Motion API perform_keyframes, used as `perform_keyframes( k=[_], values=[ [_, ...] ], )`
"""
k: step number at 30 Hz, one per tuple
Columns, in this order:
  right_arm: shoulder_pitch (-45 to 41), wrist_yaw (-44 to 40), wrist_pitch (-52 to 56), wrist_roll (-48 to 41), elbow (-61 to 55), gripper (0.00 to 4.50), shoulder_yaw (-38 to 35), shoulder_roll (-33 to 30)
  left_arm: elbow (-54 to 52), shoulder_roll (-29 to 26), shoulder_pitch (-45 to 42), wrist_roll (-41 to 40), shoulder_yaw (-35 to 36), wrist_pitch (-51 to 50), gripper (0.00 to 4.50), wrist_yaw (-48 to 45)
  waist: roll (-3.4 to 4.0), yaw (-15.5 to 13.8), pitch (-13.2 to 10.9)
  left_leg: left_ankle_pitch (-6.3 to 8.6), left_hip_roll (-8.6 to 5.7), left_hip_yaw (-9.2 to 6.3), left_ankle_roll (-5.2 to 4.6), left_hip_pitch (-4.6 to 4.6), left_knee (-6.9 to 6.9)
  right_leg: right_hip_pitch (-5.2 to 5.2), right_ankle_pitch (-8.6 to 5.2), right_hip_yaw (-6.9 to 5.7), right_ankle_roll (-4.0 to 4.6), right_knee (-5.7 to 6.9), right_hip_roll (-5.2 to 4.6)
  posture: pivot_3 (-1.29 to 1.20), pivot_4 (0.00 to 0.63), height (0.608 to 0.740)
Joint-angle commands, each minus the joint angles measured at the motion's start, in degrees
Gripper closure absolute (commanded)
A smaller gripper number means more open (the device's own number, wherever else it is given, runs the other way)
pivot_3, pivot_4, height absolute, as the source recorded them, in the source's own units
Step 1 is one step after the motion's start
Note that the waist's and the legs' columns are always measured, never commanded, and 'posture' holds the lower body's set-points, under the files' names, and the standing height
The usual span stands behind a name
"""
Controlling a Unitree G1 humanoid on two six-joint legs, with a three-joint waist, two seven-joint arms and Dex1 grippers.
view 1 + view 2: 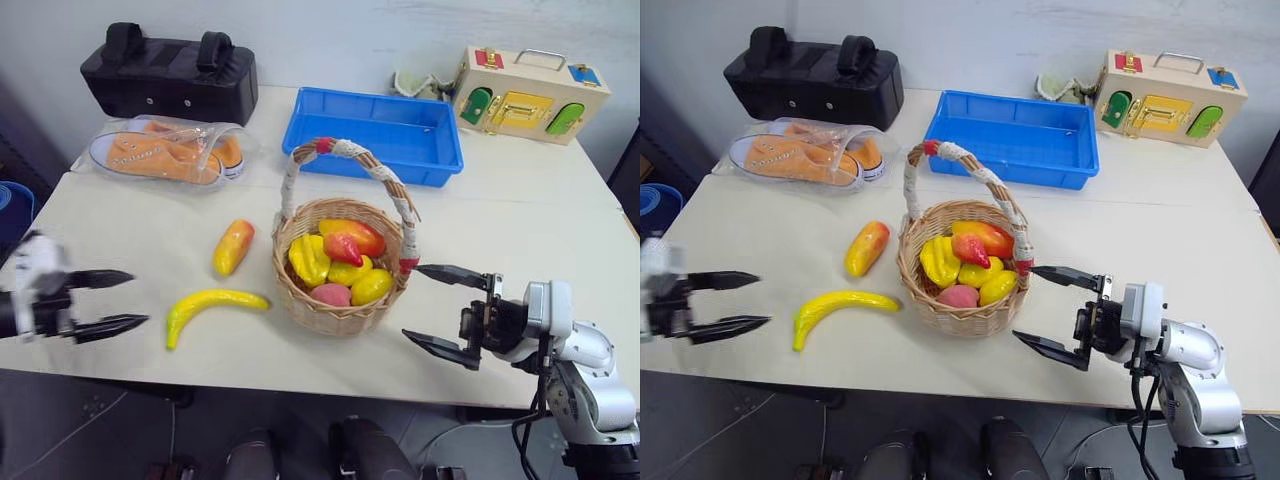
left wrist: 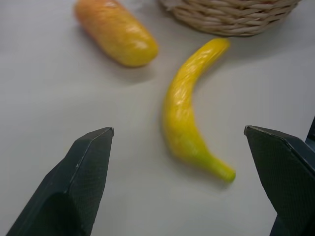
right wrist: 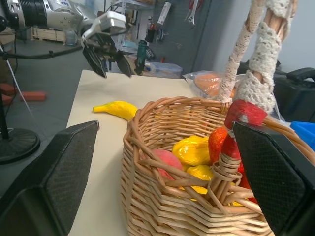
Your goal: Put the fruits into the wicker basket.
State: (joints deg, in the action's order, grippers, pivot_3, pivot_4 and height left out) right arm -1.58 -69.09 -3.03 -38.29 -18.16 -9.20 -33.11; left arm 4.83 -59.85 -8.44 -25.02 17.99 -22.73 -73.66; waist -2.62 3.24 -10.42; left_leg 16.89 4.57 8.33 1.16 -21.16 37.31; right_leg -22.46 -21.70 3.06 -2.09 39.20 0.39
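Note:
The wicker basket (image 1: 335, 315) stands mid-table with several toy fruits (image 1: 340, 262) inside it. On the table to its left lie a yellow banana (image 1: 212, 305) and, farther back, an orange-yellow mango (image 1: 233, 247). My left gripper (image 1: 137, 299) hangs open just left of the banana, pointing toward it, with nothing between its fingers. In the left wrist view the banana (image 2: 184, 113) lies ahead of the open jaws, the mango (image 2: 118, 32) beyond. My right gripper (image 1: 412, 302) is open right beside the basket's right wall (image 3: 167, 196), holding nothing.
A blue plastic tray (image 1: 372, 135) sits behind the basket. Orange shoes in a clear bag (image 1: 165, 152) and a black bag (image 1: 168, 75) are at the back left, and a wooden latch box (image 1: 530, 95) stands at the back right. The table's front edge runs just below both grippers.

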Motion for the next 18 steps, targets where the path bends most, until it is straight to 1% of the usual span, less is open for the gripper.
perform_keyframes(
  k=[1, 3, 4, 5, 7, 11, 13, 14, 15, 16, 18],
  values=[
    [0.56, 2.07, 0.73, -0.55, -3.36, 0.0, -1.46, -0.67, -2.8, 1.32, -3.42, 2.99, -6.44, -2.81, 0.05, 3.65, 0.0, 0.32, 0.0, -0.05, 0.0, 0.01, 0.09, 0.0, 0.0, -0.01, 0.0, 0.03, 0.0, 0.01, 0.04, 0.0, 0.15, 0.74],
    [1.43, 2.78, 0.86, -0.39, -4.19, 0.0, -1.93, -0.78, -3.5, 1.56, -4.33, 4.8, -9.83, -3.54, 0.05, 4.52, 0.0, 0.83, 0.0, -0.08, 0.02, 0.05, 0.15, 0.0, -0.03, -0.06, 0.0, 0.08, 0.0, 0.02, 0.07, 0.0, 0.15, 0.74],
    [1.78, 3.02, 0.82, -0.31, -4.44, 0.0, -2.11, -0.89, -3.2, 1.47, -4.5, 6.84, -11.23, -2.26, 0.05, 5.54, 0.0, 1.05, 0.0, -0.09, 0.02, 0.05, 0.17, 0.02, -0.05, -0.07, 0.0, 0.08, 0.0, 0.05, 0.08, 0.0, 0.15, 0.74],
    [2.09, 3.29, 0.61, -0.18, -4.56, 0.0, -2.38, -0.94, -3.06, 1.48, -4.3, 7.96, -12.0, -1.1, 0.22, 6.02, 0.0, 1.22, 0.0, -0.1, 0.02, 0.03, 0.19, 0.02, -0.05, -0.09, 0.0, 0.08, -0.01, 0.08, 0.08, 0.0, 0.15, 0.74],
    [2.55, 3.62, 0.03, 0.12, -4.46, 0.0, -2.9, -1.04, -2.86, 2.28, -3.89, 8.93, -12.26, 0.35, 0.67, 7.45, 0.0, 1.46, 0.0, -0.11, 0.02, 0.03, 0.19, 0.01, -0.06, -0.09, 0.0, 0.08, -0.01, 0.08, 0.08, 0.0, 0.15, 0.74],
    [3.23, 3.75, -0.77, 0.27, -4.2, 0.0, -3.94, -1.15, -1.58, 2.44, -1.96, 10.76, -10.86, 5.4, 1.93, 9.03, 0.0, 1.51, 0.0, -0.11, 0.02, 0.04, 0.18, 0.02, -0.01, -0.07, 0.0, 0.1, -0.01, 0.08, 0.07, 0.0, 0.15, 0.74],
    [3.57, 3.54, -0.85, 0.2, -4.08, 0.0, -4.42, -1.2, -1.02, 2.71, -1.28, 10.4, -9.91, 7.52, 2.61, 8.99, 0.0, 1.4, 0.0, -0.12, 0.02, 0.04, 0.18, 0.01, -0.01, -0.07, 0.0, 0.09, -0.01, 0.08, 0.07, 0.0, 0.15, 0.74],
    [3.87, 3.35, -0.88, 0.12, -4.0, 0.0, -4.66, -1.26, -1.11, 3.2, -1.1, 9.12, -9.05, 7.75, 2.94, 8.56, 0.0, 1.38, 0.0, -0.12, 0.02, 0.04, 0.18, 0.02, -0.01, -0.07, 0.0, 0.09, -0.01, 0.08, 0.07, 0.0, 0.15, 0.74],
    [4.38, 3.13, -1.03, 0.04, -4.01, 0.0, -4.94, -1.3, -1.75, 4.74, -1.25, 5.38, -6.99, 8.93, 3.24, 6.62, 0.0, 1.32, 0.0, -0.12, 0.02, 0.04, 0.18, 0.01, 0.0, -0.07, 0.0, 0.09, -0.01, 0.08, 0.06, 0.0, 0.15, 0.74],
    [4.92, 3.17, -1.22, 0.01, -4.09, 0.0, -5.35, -1.31, -2.15, 6.04, -1.74, 1.45, -4.76, 7.65, 3.5, 5.43, 0.0, 1.25, 0.0, -0.11, 0.02, 0.04, 0.18, 0.0, -0.01, -0.06, 0.0, 0.09, -0.01, 0.07, 0.06, 0.0, 0.15, 0.74],
    [6.5, 4.15, -1.46, -0.5, -4.41, 0.0, -7.68, -1.41, -1.03, 6.39, -2.66, -2.82, -1.07, 9.51, 3.55, 1.18, -0.01, 1.08, 0.0, -0.11, 0.02, 0.03, 0.17, -0.01, 0.0, -0.06, 0.0, 0.07, -0.01, 0.08, 0.05, 0.0, 0.15, 0.74]
  ],
)
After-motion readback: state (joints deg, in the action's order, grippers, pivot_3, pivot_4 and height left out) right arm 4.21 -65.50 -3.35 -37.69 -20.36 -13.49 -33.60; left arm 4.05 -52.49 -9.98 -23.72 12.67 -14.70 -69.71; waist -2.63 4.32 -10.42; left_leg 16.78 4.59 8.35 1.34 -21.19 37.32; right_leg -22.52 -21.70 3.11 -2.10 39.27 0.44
